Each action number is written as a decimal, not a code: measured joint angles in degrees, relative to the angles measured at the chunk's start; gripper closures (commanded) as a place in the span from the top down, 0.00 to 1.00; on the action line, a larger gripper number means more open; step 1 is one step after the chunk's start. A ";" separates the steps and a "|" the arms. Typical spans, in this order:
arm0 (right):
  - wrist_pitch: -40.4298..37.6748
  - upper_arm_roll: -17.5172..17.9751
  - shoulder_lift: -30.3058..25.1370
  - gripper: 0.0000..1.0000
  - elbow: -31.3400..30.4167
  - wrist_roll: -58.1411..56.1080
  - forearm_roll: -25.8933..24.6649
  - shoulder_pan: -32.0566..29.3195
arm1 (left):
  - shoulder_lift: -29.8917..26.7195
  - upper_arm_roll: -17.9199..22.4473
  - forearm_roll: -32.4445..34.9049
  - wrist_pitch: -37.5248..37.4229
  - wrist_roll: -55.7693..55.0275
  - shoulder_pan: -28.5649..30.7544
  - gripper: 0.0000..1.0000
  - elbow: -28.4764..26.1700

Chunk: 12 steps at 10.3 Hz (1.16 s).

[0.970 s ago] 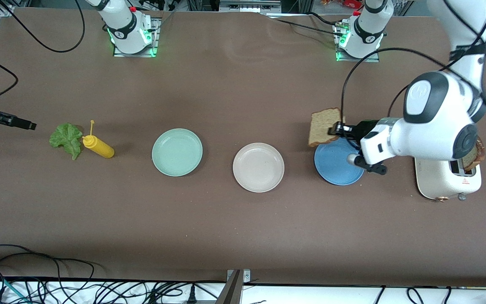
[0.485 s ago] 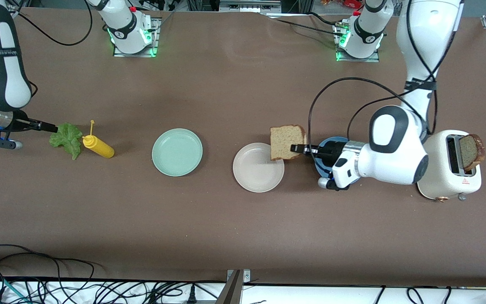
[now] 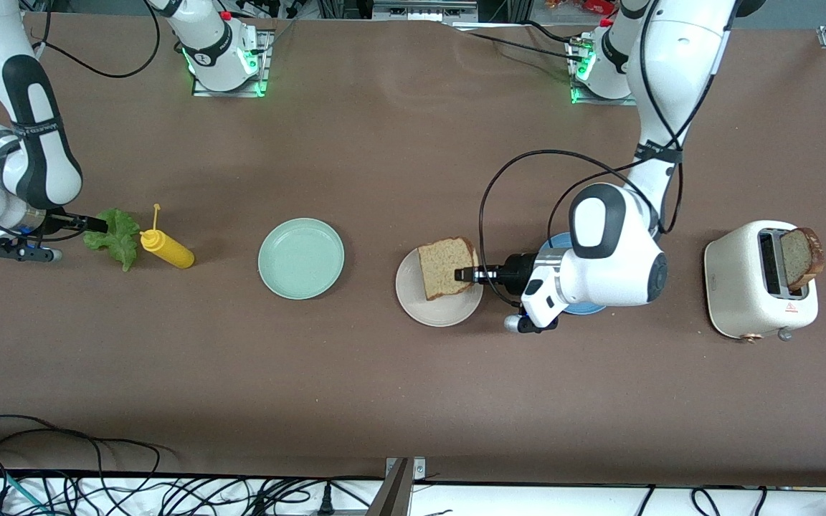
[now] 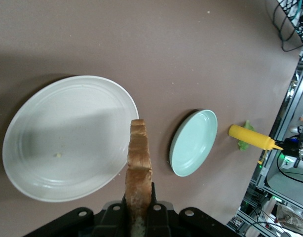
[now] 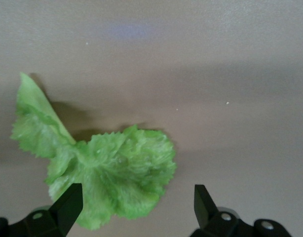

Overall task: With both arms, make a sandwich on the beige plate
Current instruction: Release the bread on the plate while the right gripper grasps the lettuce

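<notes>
Bread, one square brown-crusted wholemeal slice point(image 3: 446, 267), is hanging over the round cream-beige plate point(image 3: 420, 304) near the bench's point(image 3: 399, 387) middle, clamped in the left pincer point(image 3: 464, 274). At the bench's right-arm end, the right pincer point(image 3: 95, 225) is hovering with fingers wide apart over the ruffled green lettuce leaf point(image 3: 117, 235), which is lying beside a yellow squeeze bottle point(image 3: 165, 248)

We can read no words, brand names or numbers anywhere. The only sign we make out is a small red warning triangle on the cream toaster point(image 3: 761, 283) at the left arm's end of the counter; its inner symbol is too small to tell.
</notes>
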 measured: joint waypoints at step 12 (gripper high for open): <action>4.41 1.94 2.15 1.00 -0.10 -0.11 7.95 0.06 | 4.65 0.32 0.00 8.98 0.00 -4.99 0.00 0.04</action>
